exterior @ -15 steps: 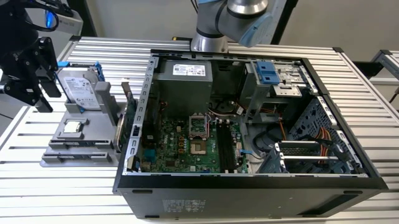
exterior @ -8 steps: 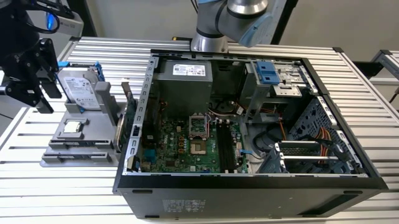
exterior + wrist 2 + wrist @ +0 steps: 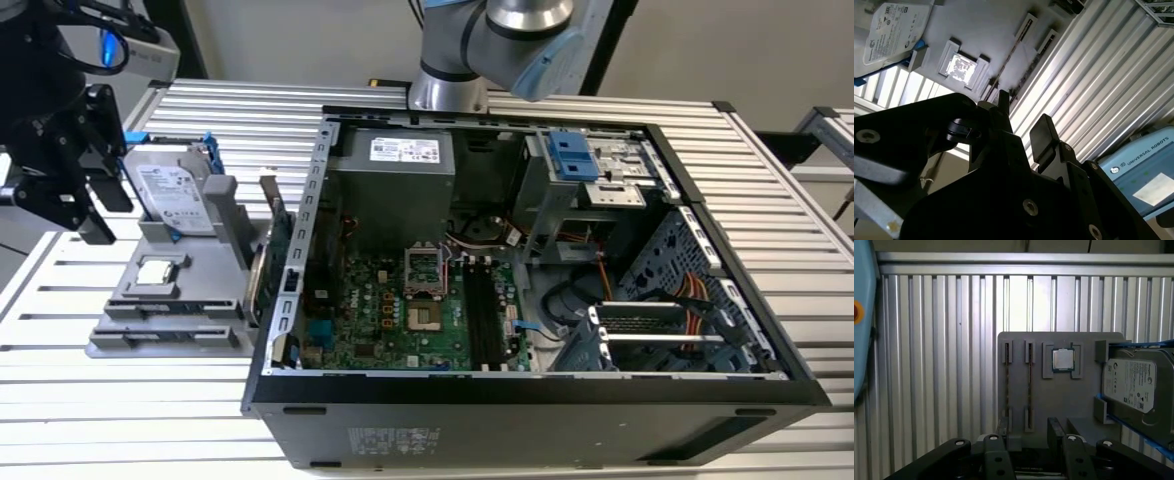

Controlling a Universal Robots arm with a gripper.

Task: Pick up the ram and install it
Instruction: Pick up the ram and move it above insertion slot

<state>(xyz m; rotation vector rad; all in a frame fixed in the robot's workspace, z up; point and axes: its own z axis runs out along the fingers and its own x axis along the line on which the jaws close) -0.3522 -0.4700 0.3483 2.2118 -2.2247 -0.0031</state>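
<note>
ram [image 3: 1029, 385] stands in its grey tray [image 3: 1064, 405], not yet picked; gripper [image 3: 1029, 425] hovers near, fingers wide and empty; nothing installed.

open computer case [image 3: 534, 430] beside a grey tray [image 3: 160, 338] holding a hard drive [image 3: 171, 195].

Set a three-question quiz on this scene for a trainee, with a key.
1. True or false: the gripper holds a ram stick.
2. How many ram sticks sit in the grey holder?
3. What sits between them and the hard drive? A fan; B processor chip; C battery.
Key: 1 false, the open fingers hold nothing; 2 two; 3 B.
</note>
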